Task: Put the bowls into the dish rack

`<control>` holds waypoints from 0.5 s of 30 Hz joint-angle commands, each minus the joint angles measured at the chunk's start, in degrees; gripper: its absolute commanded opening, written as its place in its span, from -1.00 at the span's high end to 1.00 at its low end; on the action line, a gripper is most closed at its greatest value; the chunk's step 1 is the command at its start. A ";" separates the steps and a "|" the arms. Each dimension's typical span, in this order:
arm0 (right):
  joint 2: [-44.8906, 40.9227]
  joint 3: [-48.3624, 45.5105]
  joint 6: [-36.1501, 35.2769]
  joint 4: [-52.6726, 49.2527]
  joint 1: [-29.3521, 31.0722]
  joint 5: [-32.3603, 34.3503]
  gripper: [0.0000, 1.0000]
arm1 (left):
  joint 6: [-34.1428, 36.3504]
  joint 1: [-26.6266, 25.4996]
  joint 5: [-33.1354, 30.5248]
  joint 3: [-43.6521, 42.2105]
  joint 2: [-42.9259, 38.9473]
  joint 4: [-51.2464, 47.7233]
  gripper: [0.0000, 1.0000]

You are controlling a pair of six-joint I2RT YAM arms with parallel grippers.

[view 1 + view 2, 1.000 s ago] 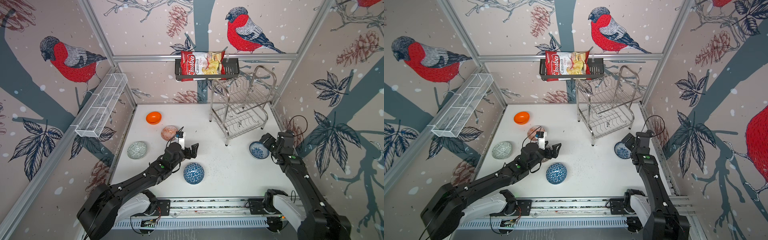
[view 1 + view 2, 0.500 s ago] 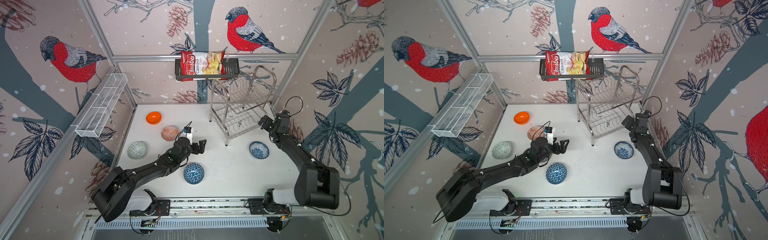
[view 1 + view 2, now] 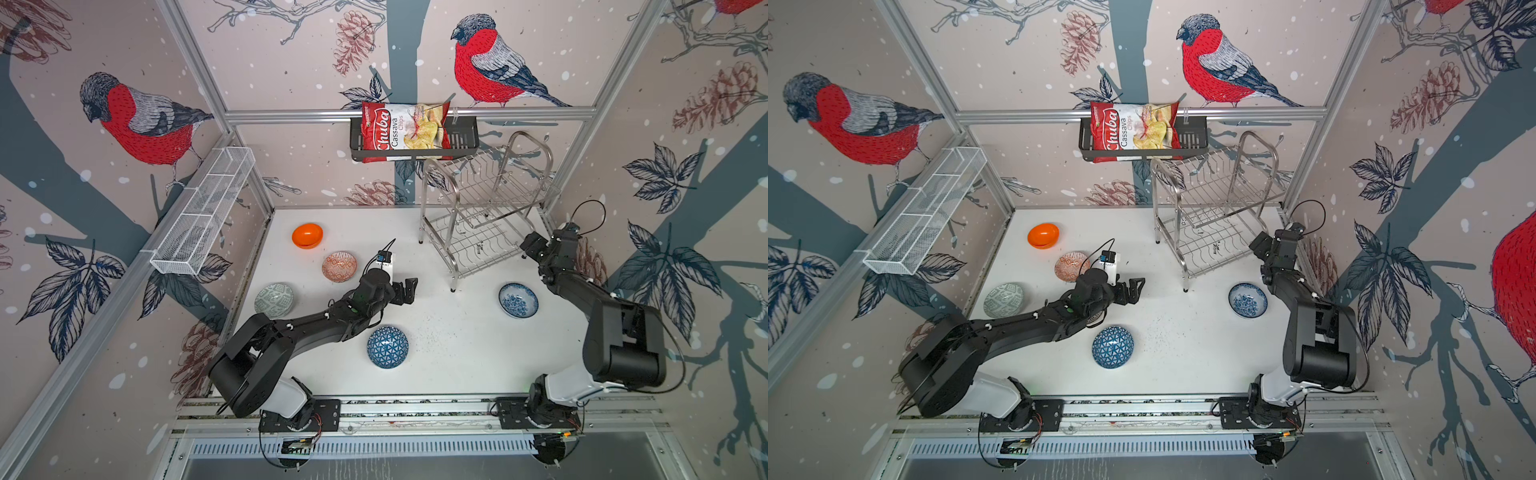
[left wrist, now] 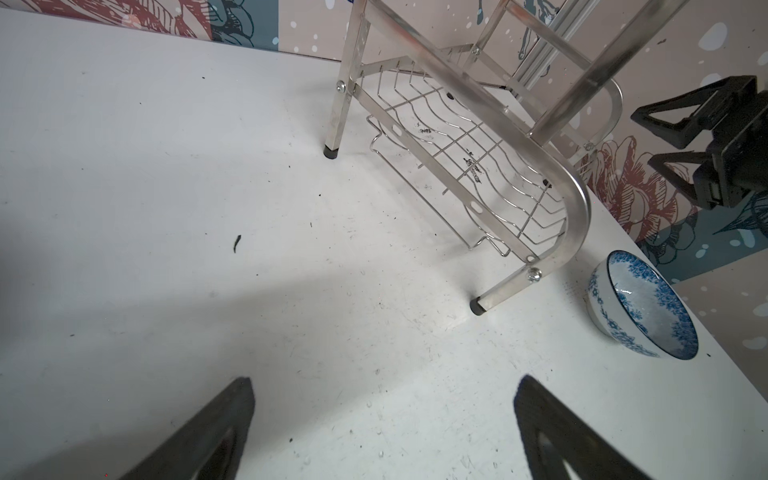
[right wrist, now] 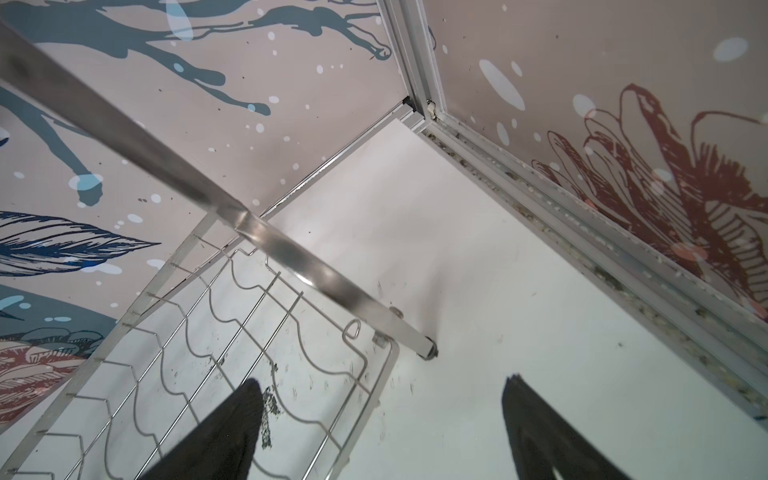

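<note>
The dish rack (image 3: pixel 482 216) is seen at the far right of the table (image 3: pixel 457 361), close to the back wall. Its wire tiers are shown bare in the left wrist view (image 4: pixel 469 153). Five bowls are seen in both top views, all on the table and outside the rack. The blue-floral bowl (image 3: pixel 518 300) is set upright, mouth up, just beside the rack's near foot. The blue-triangle bowl (image 3: pixel 387 347) lies near the front centre and appears to be turned mouth down. The red-white bowl (image 3: pixel 339 266), the orange bowl (image 3: pixel 307 235) and the grey-green bowl (image 3: pixel 274 298) are spread along the left side, well apart from the rack.

A chips bag (image 3: pixel 405 131) is held in the black shelf (image 3: pixel 461 139) on the back rail. A white mesh basket (image 3: pixel 203 216) is fixed to the left wall.

The left gripper (image 4: pixel 384 380) is held over bare table between the red-white bowl and the rack, its jaws wide apart with nothing between them. The right gripper (image 5: pixel 382 380) is held at the rack's right end by the lower tier, jaws apart and gripping nothing. Whether a finger (image 5: pixel 232 419) touches the wire cannot be told.
</note>
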 commanded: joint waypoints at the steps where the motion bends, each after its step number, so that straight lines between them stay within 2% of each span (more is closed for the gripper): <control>1: 2.21 1.96 -0.87 5.15 -0.15 -4.07 -0.76 | 0.70 -0.09 1.26 0.75 0.74 1.96 -0.96; 10: 6.36 3.84 -1.78 7.46 -0.14 -7.41 -0.61 | 1.50 -0.03 1.12 0.70 -0.54 1.18 -0.96; 15: 8.20 4.30 -1.84 7.28 -0.19 -8.46 -0.35 | 1.94 -0.09 0.17 -0.12 -2.50 0.21 -0.95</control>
